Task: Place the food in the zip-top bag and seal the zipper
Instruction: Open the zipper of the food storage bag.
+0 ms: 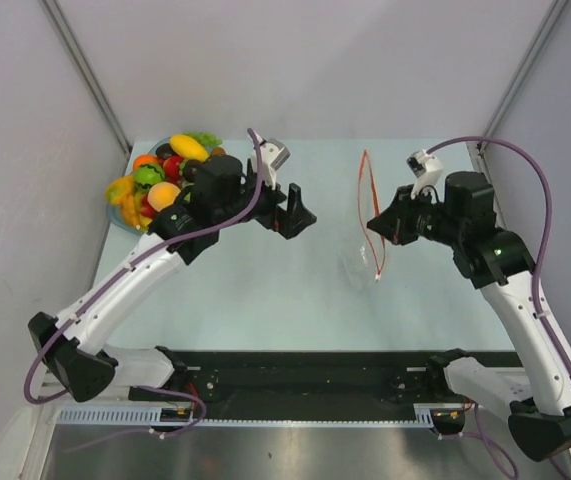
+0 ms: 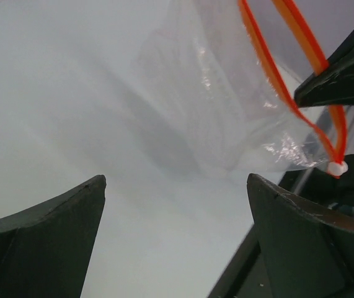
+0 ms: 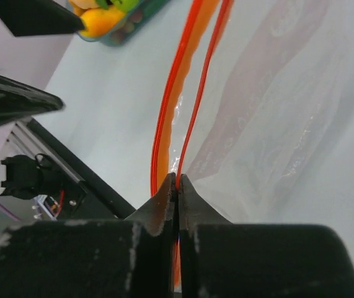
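Right gripper (image 3: 177,181): jaws closed tight on the zipper (image 3: 185,81), pinching one lip of the zip-top bag (image 3: 276,124) and holding it raised, apparently so the mouth gapes toward the other arm; the two red-orange strips stand apart. Left gripper (image 1: 295,215): jaws spread wide, nothing held, hovering between bag and dish (image 1: 115,215) and facing the opening. All the food (image 1: 165,175) lies heaped in that dish at the table's (image 1: 265,300) far left; none is in the bag. The left arm's wrist sits just beside the heap; no other obstruction noted.
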{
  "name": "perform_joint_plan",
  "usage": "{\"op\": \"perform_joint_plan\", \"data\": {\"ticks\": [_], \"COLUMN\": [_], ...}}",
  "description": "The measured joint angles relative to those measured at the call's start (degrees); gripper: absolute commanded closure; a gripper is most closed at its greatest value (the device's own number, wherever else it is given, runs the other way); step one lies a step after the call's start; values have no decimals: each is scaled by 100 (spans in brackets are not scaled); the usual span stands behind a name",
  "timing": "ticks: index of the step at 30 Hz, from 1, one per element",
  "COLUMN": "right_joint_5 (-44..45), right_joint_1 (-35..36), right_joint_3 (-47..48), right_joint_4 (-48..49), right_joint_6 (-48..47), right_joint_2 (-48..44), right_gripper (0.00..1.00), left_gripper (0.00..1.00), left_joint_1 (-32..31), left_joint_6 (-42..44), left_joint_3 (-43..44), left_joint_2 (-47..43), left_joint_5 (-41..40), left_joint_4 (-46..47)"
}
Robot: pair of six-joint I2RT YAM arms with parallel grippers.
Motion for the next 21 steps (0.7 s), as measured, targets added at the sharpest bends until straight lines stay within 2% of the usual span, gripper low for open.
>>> {"op": "perform_joint_plan", "data": {"ticks": [4, 8, 12, 21], "right_joint_5": [289, 769, 1128, 1478], "right_joint_1": [437, 767, 1060, 1598], "right_joint_3": [-243, -448, -557, -461], "right_joint_4": [398, 811, 920, 1296], "right_joint_6": [385, 603, 721, 776], "right_joint_2": [118, 767, 1342, 1598], "right_gripper": [100, 100, 100, 100], "left_gripper": [2, 5, 15, 17], "left_joint_1": [-20, -17, 46, 81], "left_joint_6": [-651, -1010, -1305, -1766], "left_joint_3": [0, -149, -461, -564], "left_joint_2": [289, 402, 424, 887], "left_joint_5": [382, 494, 498, 352], "left_joint_4": [105, 291, 439, 426]}}
